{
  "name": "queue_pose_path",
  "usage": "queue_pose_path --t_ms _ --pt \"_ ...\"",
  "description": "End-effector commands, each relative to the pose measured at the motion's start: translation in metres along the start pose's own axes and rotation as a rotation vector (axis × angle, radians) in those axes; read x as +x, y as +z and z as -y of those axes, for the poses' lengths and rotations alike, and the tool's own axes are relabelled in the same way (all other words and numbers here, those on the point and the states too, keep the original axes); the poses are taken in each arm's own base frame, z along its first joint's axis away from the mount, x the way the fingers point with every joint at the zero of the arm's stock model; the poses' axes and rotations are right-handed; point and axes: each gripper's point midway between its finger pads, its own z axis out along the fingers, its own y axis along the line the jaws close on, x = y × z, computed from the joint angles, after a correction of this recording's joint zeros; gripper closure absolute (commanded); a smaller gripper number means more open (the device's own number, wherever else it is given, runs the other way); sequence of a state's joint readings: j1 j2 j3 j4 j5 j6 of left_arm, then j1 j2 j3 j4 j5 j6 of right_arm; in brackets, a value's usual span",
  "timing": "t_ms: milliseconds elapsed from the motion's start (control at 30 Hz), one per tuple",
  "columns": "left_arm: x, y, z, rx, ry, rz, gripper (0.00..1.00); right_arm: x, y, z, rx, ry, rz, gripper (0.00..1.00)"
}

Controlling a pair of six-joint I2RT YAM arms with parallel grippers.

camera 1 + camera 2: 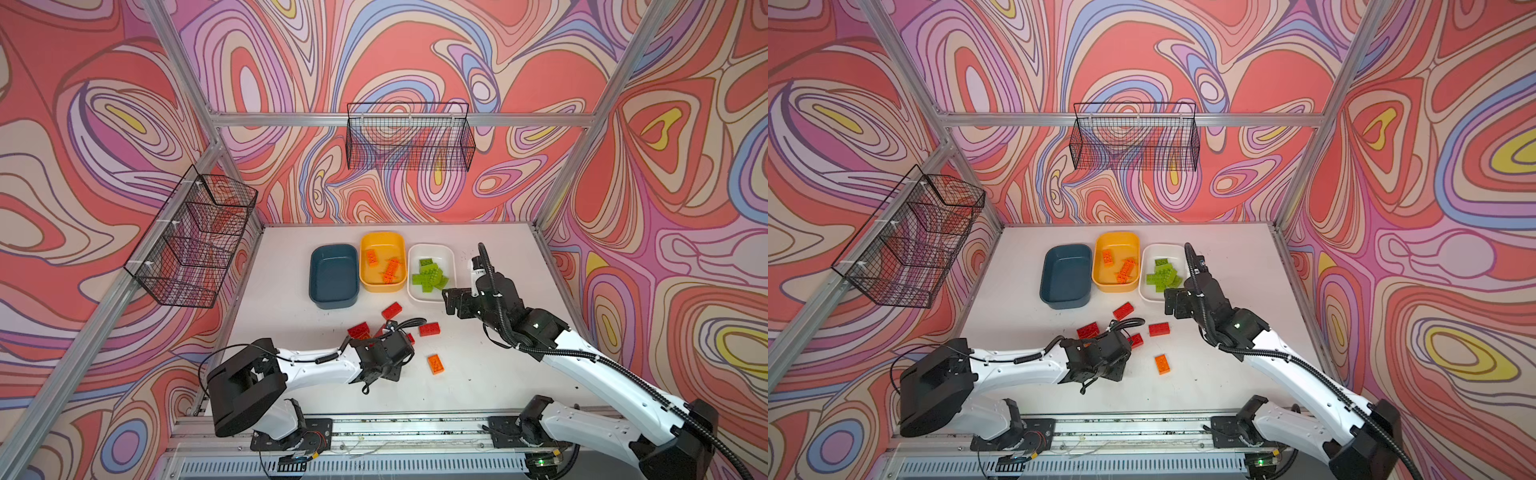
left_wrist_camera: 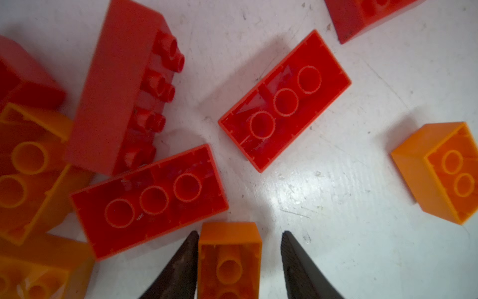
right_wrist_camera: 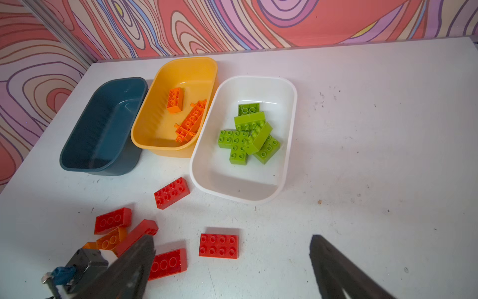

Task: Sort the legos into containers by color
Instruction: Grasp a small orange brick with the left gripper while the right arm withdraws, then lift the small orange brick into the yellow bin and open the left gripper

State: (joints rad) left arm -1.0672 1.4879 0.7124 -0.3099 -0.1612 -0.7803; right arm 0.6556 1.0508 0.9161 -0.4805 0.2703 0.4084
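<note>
- Left gripper [image 2: 239, 234] is set astride an upturned orange brick [image 2: 229, 261] on the table [image 2: 336, 207]. One pad [image 2: 185, 261] touches and the other is just apart, so nothing is pinched yet.
- Step judged: orange pick.
- Next: jaws to be pressed home, then the brick lifted clear of the adjacent red brick [image 2: 150, 202] and carried to the yellow tray [image 1: 382, 235].
- Right gripper [image 3: 232, 238] is spread wide and empty, near the white tray [image 3: 258, 77].

Trays x3 [image 1: 332, 276], wire baskets x2 [image 1: 409, 137], red legos ~6 [image 3: 218, 246], green legos ~6 [image 3: 239, 145], orange legos unclear [image 3: 174, 99].
</note>
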Motion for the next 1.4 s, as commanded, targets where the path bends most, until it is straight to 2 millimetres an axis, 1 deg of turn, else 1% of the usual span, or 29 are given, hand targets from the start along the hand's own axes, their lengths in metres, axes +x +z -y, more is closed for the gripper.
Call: queue_pose_path --t_ms 0,133,267,333,433,500,567,633,700,733,833,933,1000,1100,1200,1233,1267,1300,1367 --pt "0.012 0.006 -0.012 -0.066 0.002 -0.05 0.57 0.001 -0.002 0.006 0.02 -0.002 0.006 0.02" --pt "0.014 0.008 -0.012 -0.076 0.01 -0.069 0.65 0.0 -0.004 0.007 0.024 -0.002 0.012 0.02" --pt "0.011 0.005 -0.013 -0.101 0.03 -0.073 0.8 -0.002 -0.007 0.009 0.032 0.001 0.02 0.02" --pt "0.002 -0.003 -0.012 -0.117 0.05 -0.059 0.83 -0.004 -0.01 0.009 0.03 0.005 0.024 0.02" --pt "-0.023 -0.024 -0.011 -0.155 0.089 0.004 0.84 -0.007 -0.016 0.009 0.023 0.008 0.036 0.02" --pt "-0.054 -0.042 -0.012 -0.178 0.098 0.076 0.85 -0.009 -0.02 0.009 0.018 0.012 0.046 0.02" --pt "-0.084 -0.052 -0.012 -0.157 0.078 0.128 0.85 -0.011 -0.022 0.01 0.017 0.015 0.052 0.02" --pt "-0.117 -0.06 -0.017 -0.14 0.052 0.172 0.86 -0.01 -0.022 0.009 0.016 0.014 0.047 0.02" --pt "-0.152 -0.065 -0.026 -0.152 0.043 0.218 0.86 -0.009 -0.023 0.008 0.011 0.017 0.044 0.02" --pt "-0.166 -0.066 -0.03 -0.157 0.042 0.228 0.86 -0.009 -0.023 0.009 0.011 0.017 0.041 0.02" --pt "-0.212 -0.066 -0.044 -0.174 0.026 0.25 0.85 -0.004 -0.025 0.008 -0.006 0.034 0.035 0.02" --pt "-0.252 -0.055 -0.053 -0.16 0.002 0.271 0.84 0.005 -0.023 0.007 -0.027 0.056 0.016 0.02" --pt "-0.276 -0.039 -0.06 -0.149 -0.023 0.267 0.83 0.013 -0.021 0.006 -0.037 0.066 -0.001 0.02" --pt "-0.304 -0.008 -0.07 -0.125 -0.06 0.245 0.8 0.018 -0.02 0.008 -0.035 0.07 -0.013 0.02" --pt "-0.323 0.022 -0.08 -0.115 -0.09 0.212 0.75 0.017 -0.024 0.01 -0.032 0.073 -0.007 0.02" --pt "-0.327 0.029 -0.083 -0.119 -0.096 0.201 0.72 0.016 -0.025 0.011 -0.027 0.073 -0.005 0.02" --pt "-0.331 0.035 -0.086 -0.122 -0.099 0.19 0.67 0.015 -0.026 0.013 -0.018 0.071 -0.002 0.02" --pt "-0.334 0.038 -0.087 -0.123 -0.099 0.185 0.57 0.015 -0.027 0.014 -0.009 0.068 -0.001 0.02" --pt "-0.341 0.039 -0.087 -0.123 -0.102 0.189 0.22 0.013 -0.028 0.017 0.006 0.063 0.003 0.02"
